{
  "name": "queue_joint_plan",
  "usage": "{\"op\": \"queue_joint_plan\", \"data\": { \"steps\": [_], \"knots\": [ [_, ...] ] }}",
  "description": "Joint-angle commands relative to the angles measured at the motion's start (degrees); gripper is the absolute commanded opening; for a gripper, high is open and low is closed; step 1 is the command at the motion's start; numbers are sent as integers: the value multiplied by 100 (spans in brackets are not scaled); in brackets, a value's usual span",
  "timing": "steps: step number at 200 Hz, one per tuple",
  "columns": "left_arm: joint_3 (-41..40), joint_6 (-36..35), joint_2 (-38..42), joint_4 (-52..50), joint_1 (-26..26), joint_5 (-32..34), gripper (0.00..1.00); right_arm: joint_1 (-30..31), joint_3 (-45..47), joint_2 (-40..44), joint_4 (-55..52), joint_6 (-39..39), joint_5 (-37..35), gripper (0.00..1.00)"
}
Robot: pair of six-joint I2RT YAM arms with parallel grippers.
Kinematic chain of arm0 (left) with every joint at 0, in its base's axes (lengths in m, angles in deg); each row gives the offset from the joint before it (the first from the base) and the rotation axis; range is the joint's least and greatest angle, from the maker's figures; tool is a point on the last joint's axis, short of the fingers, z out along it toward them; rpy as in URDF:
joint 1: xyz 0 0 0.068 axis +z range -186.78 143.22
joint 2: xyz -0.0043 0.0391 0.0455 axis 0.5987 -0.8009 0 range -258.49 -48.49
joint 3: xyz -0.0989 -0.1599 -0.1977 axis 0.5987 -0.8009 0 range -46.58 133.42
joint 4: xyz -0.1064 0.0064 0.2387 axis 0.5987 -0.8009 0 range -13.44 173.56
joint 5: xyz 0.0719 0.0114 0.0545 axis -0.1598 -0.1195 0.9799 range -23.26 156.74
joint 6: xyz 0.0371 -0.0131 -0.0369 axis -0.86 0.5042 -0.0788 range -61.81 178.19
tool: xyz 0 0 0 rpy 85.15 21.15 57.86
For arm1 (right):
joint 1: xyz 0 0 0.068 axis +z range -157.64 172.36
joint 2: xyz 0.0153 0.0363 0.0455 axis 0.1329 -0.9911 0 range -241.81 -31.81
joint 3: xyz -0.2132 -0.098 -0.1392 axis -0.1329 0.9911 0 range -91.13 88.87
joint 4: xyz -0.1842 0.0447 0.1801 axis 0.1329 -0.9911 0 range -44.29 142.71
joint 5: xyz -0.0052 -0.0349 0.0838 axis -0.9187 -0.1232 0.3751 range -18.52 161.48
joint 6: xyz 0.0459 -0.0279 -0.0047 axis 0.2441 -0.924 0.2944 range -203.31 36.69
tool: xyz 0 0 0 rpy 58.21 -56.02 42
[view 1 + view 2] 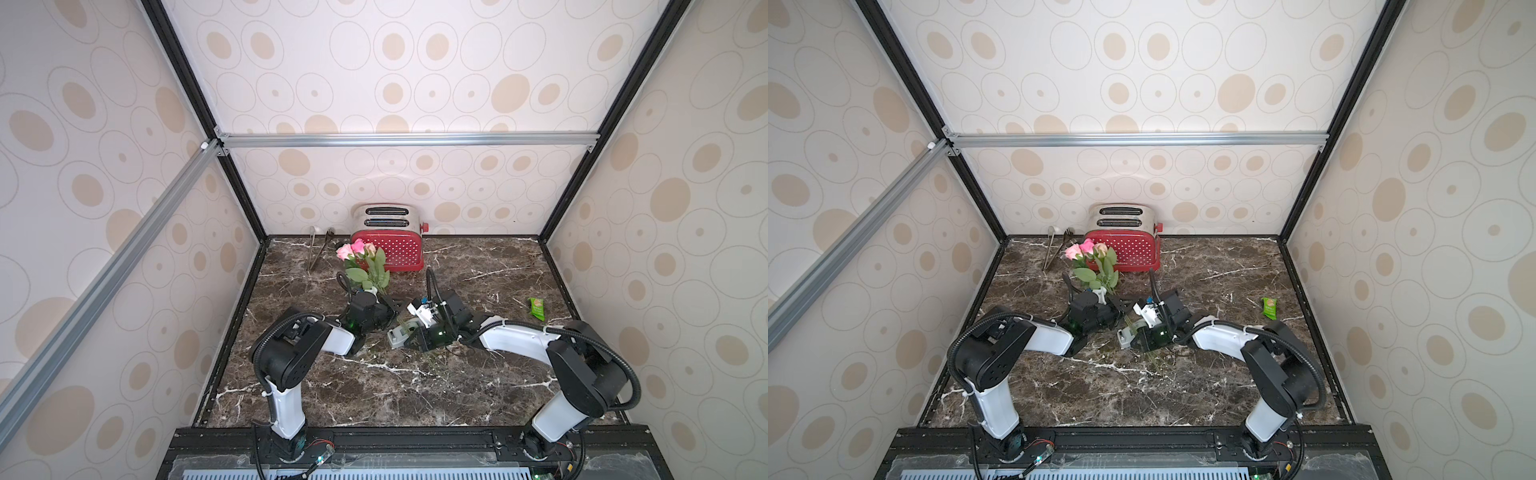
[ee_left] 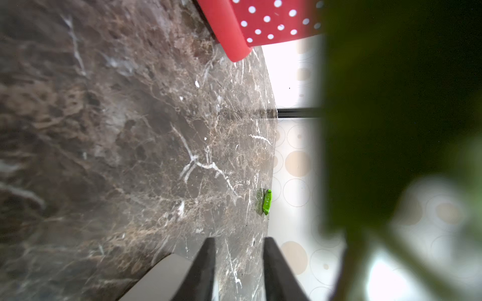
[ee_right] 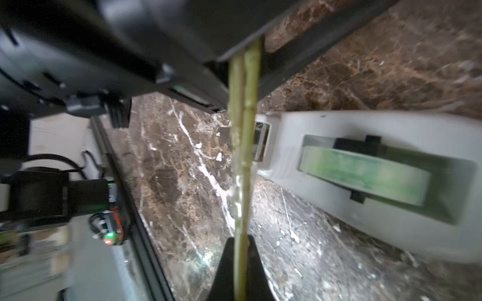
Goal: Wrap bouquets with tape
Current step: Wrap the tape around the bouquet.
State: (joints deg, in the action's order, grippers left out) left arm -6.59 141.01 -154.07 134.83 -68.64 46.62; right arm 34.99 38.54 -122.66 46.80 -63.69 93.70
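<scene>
The right gripper (image 3: pixel 241 241) was clamped on the thin green stems of the bouquet of pink and peach roses (image 1: pixel 365 266). Its blooms reached slightly left of centre, before a red dotted toaster (image 1: pixel 390 249). The left gripper (image 2: pixel 238 242) stood parted and empty. The small grey tape dispenser (image 1: pixel 398 335) sat mid-way on the brown marble bench (image 1: pixel 415 386), just beside the right gripper.

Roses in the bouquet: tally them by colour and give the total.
Pink roses: 2
Peach roses: 1
Total: 3
</scene>
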Motion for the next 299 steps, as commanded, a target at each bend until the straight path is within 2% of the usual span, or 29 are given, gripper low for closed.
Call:
{"op": "queue_joint_plan", "data": {
  "steps": [1,8,25,50,76,100,121,135,149,154,166,172,184,204,214,224,238,253,275,299],
  "knots": [
    [1,185,180,-183,22,-59,35,462,-162,305,-596,-882,-2201,0],
    [1,232,200,-310,22,-62,35,611,-175,322,-624,-982,-2685,0],
    [16,347,231,-504,22,-126,27,993,-294,268,-719,-1327,-3661,0],
    [82,497,269,-752,13,-203,32,1448,-618,-70,-940,-1629,-4750,0],
    [138,464,407,-1206,-13,-157,37,1669,-843,-363,-1061,-1658,-5361,0],
    [132,562,442,-1331,-47,-193,37,1796,-1026,-517,-1122,-1714,-5785,0],
    [166,610,409,-1282,-88,-206,21,1855,-1167,-681,-1244,-1693,-6005,0],
    [173,615,415,-1273,-88,-194,1,1862,-1144,-651,-1216,-1667,-5974,3],
    [169,581,415,-1286,-93,-162,0,1871,-1065,-522,-1118,-1577,-5797,13],
    [170,569,410,-1274,-87,-162,0,1859,-1023,-455,-1071,-1575,-5684,18],
    [156,535,375,-1184,-83,-179,0,1809,-945,-265,-1048,-1481,-5266,40],
    [143,518,350,-1117,-86,-176,0,1728,-928,-155,-1072,-1371,-4906,46],
    [64,494,312,-771,-84,-150,0,1430,-833,98,-1077,-1129,-3876,53],
    [-1,379,207,-253,-49,-162,0,600,-490,533,-710,-549,-1543,59],
    [-27,330,154,-34,-33,-181,0,137,-283,659,-360,-159,-280,60],
    [-10,237,126,32,-23,-186,0,-305,-168,629,-51,243,668,61],
    [-1,87,155,8,-22,-129,0,-729,-172,362,170,657,1851,60],
    [25,-38,187,-77,-22,-85,0,-988,-98,-6,736,1218,2814,57],
    [5,-63,196,-58,-9,-58,0,-1108,150,-421,1838,1945,3451,54],
    [-12,-46,185,-46,-14,-32,0,-1112,187,-563,1817,1908,3523,47]
  ]
}}
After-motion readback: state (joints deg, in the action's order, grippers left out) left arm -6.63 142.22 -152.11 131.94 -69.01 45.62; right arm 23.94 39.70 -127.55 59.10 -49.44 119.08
